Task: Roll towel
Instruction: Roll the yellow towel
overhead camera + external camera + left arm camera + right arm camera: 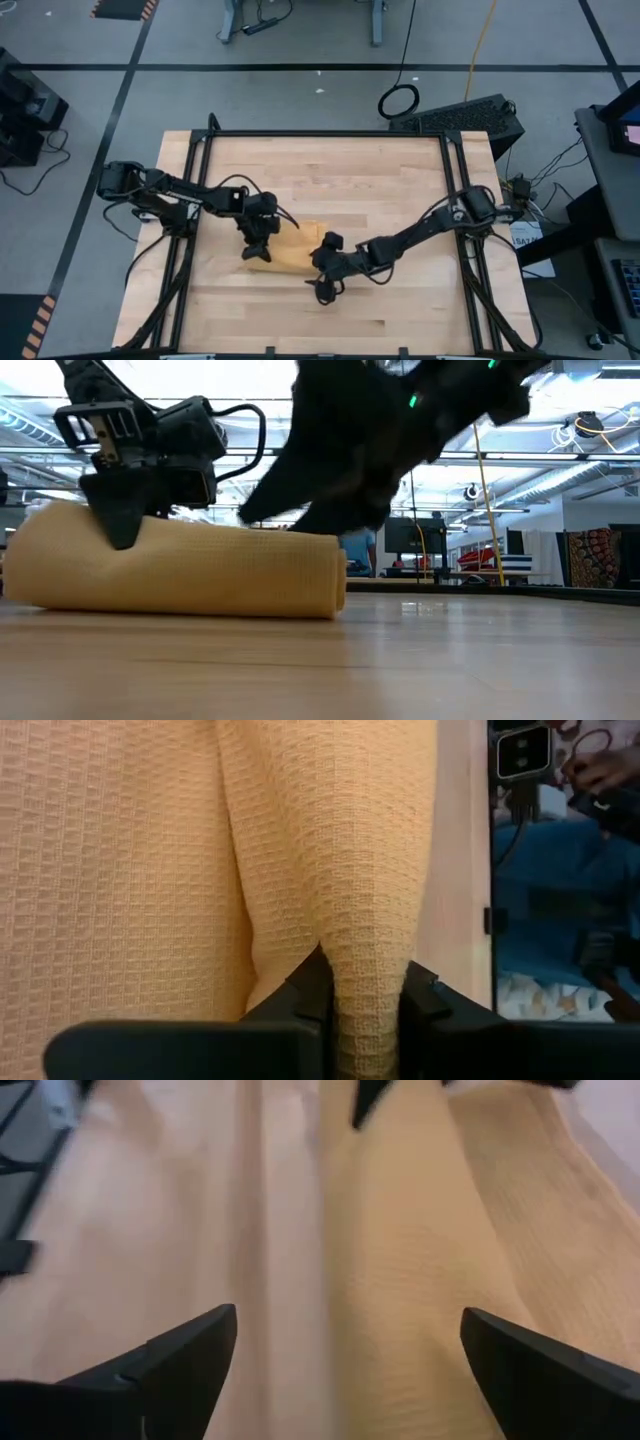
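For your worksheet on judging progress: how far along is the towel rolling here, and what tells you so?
Partly done: one edge of the towel is rolled over, and the rest still lies flat on the wooden table. In hand: the left end effector pinches a fold of cloth at one end, while the right end effector stands open beside the roll, holding nothing. Left: rolling up the rest, then letting go and drawing both arms clear.

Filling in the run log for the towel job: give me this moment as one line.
stage: rolling | towel: partly rolled, on table | left gripper: shut on towel fold | right gripper: open, empty, at towel's other end
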